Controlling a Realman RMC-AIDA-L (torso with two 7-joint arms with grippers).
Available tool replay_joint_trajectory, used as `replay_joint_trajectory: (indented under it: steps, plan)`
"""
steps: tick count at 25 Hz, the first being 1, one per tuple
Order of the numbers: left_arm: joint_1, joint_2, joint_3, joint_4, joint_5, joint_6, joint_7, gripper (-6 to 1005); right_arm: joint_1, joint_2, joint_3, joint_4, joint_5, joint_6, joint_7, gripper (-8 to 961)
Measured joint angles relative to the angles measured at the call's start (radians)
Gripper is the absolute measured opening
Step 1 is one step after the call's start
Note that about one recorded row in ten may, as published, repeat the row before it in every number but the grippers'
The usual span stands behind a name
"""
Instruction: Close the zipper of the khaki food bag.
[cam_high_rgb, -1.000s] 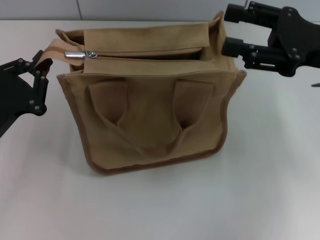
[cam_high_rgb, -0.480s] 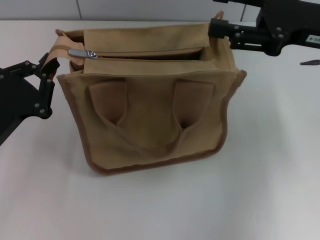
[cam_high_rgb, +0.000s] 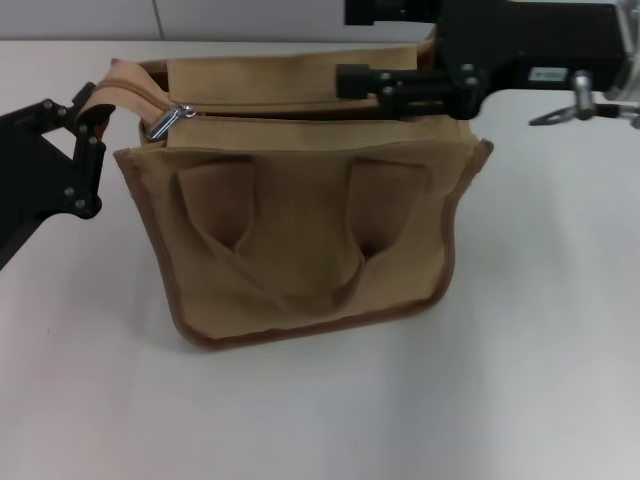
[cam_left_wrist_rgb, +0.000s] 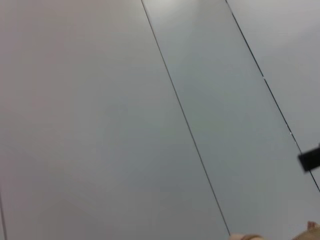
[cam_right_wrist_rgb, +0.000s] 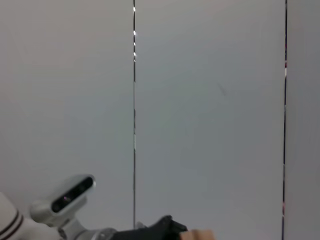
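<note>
The khaki food bag (cam_high_rgb: 300, 210) sits mid-table; its zipper (cam_high_rgb: 290, 108) runs nine to three o'clock, slider at nine. The left gripper (cam_high_rgb: 92, 105) pinches that end's fabric; the right gripper (cam_high_rgb: 345, 80) reaches from three o'clock, finger state unclear

No text can be read — the small white label (cam_high_rgb: 551, 74) on the right arm is illegible.
</note>
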Motion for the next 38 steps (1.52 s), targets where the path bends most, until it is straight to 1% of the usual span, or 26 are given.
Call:
replay_joint_trajectory:
  steps: [4,5,6,9,11,14,15,16,18,19,20,21,24,25,26,29,30,34,38]
  plan:
    - [-0.009,0.001,-0.006,-0.013,-0.023,0.012,-0.004,23,0.025,-0.001,-0.011,0.007,-0.001,0.022,0.028,725]
    - [-0.012,0.002,-0.007,-0.015,-0.044,0.007,-0.008,23,0.039,0.004,-0.02,0.01,-0.002,0.044,0.032,725]
    - [-0.012,0.002,-0.007,-0.015,-0.044,0.007,-0.008,23,0.039,0.004,-0.02,0.01,-0.002,0.044,0.032,725]
    - [-0.012,0.003,-0.008,-0.011,-0.052,0.002,-0.005,23,0.045,0.015,-0.035,0.014,0.004,0.082,0.042,725]
    - [-0.012,0.004,-0.012,-0.009,-0.053,0.002,-0.004,23,0.05,0.017,-0.041,0.032,0.024,0.084,0.081,725]
    - [-0.014,0.004,-0.016,0.005,-0.052,-0.013,-0.003,23,0.067,0.011,-0.042,0.067,0.043,0.063,0.16,725]
    - [-0.017,0.004,-0.014,0.018,-0.051,-0.021,-0.004,23,0.078,0.008,-0.046,0.068,0.037,0.045,0.223,725]
    - [-0.017,0.004,-0.014,0.018,-0.051,-0.021,-0.004,23,0.078,0.008,-0.046,0.068,0.037,0.045,0.223,724]
    - [-0.017,0.004,-0.013,0.028,-0.05,-0.023,-0.009,23,0.091,0.003,-0.068,0.053,0.026,0.032,0.317,724]
    - [-0.017,0.004,-0.013,0.032,-0.05,-0.023,-0.012,23,0.101,-0.004,-0.089,0.048,0.023,0.028,0.38,724]
    - [-0.018,0.004,-0.013,0.042,-0.048,-0.024,-0.012,23,0.117,-0.016,-0.113,0.051,0.022,0.028,0.463,724]
    - [-0.018,0.004,-0.013,0.042,-0.048,-0.024,-0.012,22,0.117,-0.016,-0.113,0.051,0.022,0.028,0.463,724]
    - [-0.021,0.003,-0.007,0.05,-0.044,-0.023,-0.013,22,0.151,-0.025,-0.141,0.056,0.005,0.029,0.606,724]
    - [-0.021,0.003,-0.007,0.051,-0.044,-0.022,-0.013,22,0.18,-0.025,-0.15,0.062,-0.022,0.033,0.689,724]
    - [-0.021,0.003,-0.007,0.051,-0.044,-0.022,-0.013,22,0.18,-0.025,-0.15,0.062,-0.022,0.033,0.689,724]
    - [-0.022,0.003,-0.007,0.052,-0.043,-0.03,-0.013,22,0.229,-0.022,-0.156,0.107,-0.061,0.047,0.809,724]
    - [-0.022,0.003,-0.007,0.052,-0.043,-0.032,-0.012,22,0.249,-0.022,-0.156,0.141,-0.067,0.056,0.865,724]
    - [-0.022,0.003,-0.007,0.052,-0.043,-0.033,-0.006,22,0.259,-0.018,-0.156,0.164,-0.068,0.079,0.932,724]
    - [-0.021,0.002,-0.006,0.052,-0.043,-0.028,-0.004,22,0.251,-0.007,-0.152,0.176,-0.061,0.106,0.983,724]
